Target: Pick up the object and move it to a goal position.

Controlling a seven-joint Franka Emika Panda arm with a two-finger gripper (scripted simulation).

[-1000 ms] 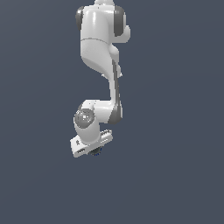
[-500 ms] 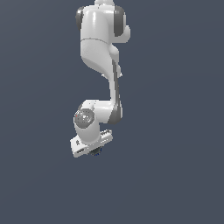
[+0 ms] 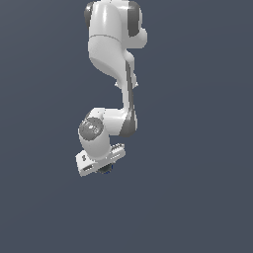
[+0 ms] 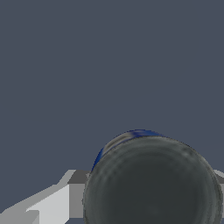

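Note:
In the exterior view the white arm reaches down and its gripper point(image 3: 101, 164) points away from the camera, so the hand hides the fingertips. A dark bit of the small round can point(image 3: 105, 169) peeks out from under the hand. In the wrist view the can point(image 4: 153, 183) fills the lower part of the picture. Its dark greenish-black top faces the camera and a blue band shows along its rim. A pale grey finger point(image 4: 54, 203) lies against one side of the can, and a sliver of the other finger shows at the opposite side. The gripper is shut on the can.
Only a flat, plain dark grey-blue surface shows around the arm in both views. No other objects, containers or edges are in view.

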